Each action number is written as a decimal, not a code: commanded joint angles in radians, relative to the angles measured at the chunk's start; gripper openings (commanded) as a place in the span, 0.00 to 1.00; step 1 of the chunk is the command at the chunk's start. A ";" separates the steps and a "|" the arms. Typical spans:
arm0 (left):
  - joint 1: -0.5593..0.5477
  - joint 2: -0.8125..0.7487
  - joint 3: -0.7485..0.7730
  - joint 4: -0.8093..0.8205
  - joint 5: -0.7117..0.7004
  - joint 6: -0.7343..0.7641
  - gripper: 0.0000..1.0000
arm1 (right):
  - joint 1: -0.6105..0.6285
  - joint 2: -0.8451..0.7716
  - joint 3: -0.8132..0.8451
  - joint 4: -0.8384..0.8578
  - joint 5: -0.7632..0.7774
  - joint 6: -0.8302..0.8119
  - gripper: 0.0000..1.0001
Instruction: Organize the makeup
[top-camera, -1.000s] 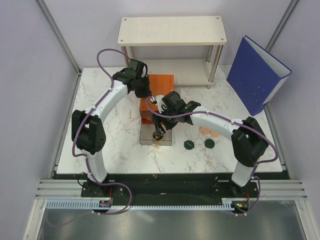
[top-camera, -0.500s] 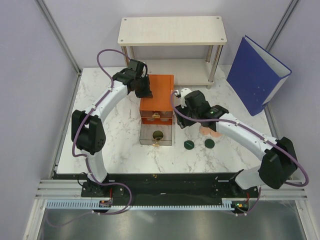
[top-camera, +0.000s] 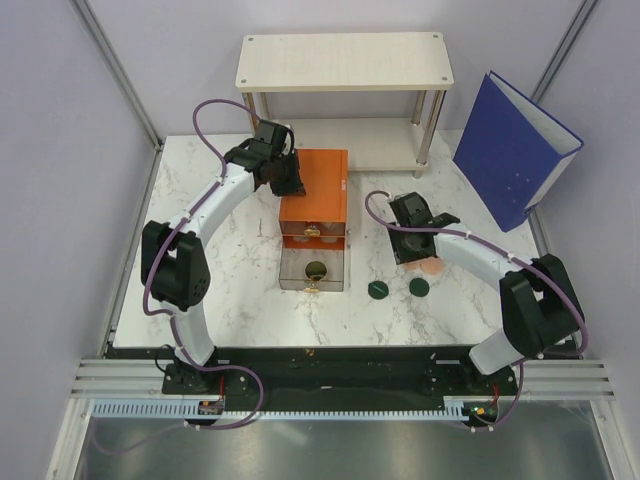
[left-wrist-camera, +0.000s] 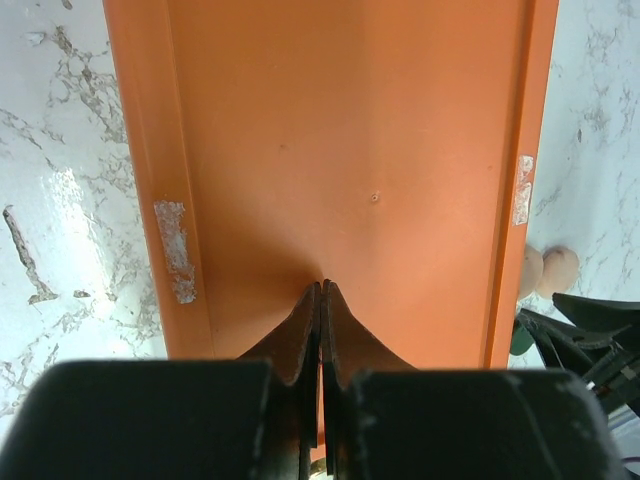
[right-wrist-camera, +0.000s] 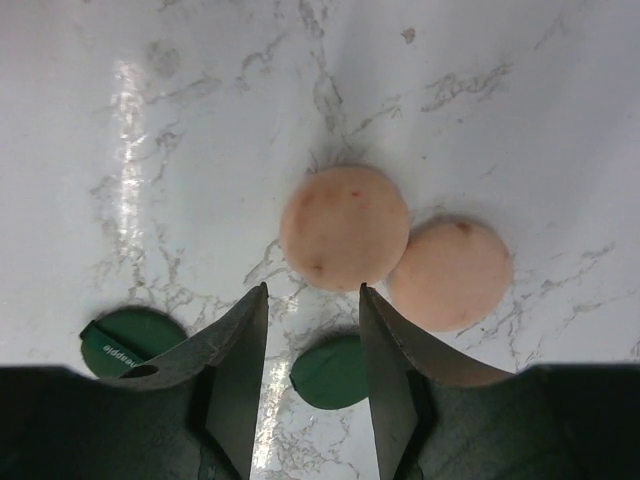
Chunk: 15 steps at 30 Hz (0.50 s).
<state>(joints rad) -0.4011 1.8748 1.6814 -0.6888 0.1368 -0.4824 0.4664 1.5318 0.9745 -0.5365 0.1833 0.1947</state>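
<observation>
Right gripper (right-wrist-camera: 312, 290) now above peach-pink discs (right-wrist-camera: 345, 227), open, seemingly not touching

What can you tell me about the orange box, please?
The orange box stands upright in the middle of the table, in front of the shelf. It looks like smooth plastic. Its flat top has pale scuffs near both side edges. Drawers are stacked in its front. The lowest drawer is pulled out toward the arms and holds a round dark olive-green compact. The left gripper, shut, seems to press on the top just left of its middle.
</observation>
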 joint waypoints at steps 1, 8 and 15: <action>-0.002 0.014 -0.035 -0.061 -0.011 0.022 0.02 | -0.035 0.024 -0.036 0.021 0.050 0.045 0.48; -0.002 0.024 -0.035 -0.061 -0.008 0.037 0.02 | -0.049 0.106 -0.054 0.085 0.013 0.051 0.49; -0.001 0.029 -0.029 -0.060 -0.006 0.051 0.02 | -0.049 0.191 -0.014 0.124 0.007 0.069 0.03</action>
<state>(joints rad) -0.4011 1.8748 1.6806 -0.6842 0.1387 -0.4812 0.4198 1.6569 0.9424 -0.4618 0.1841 0.2436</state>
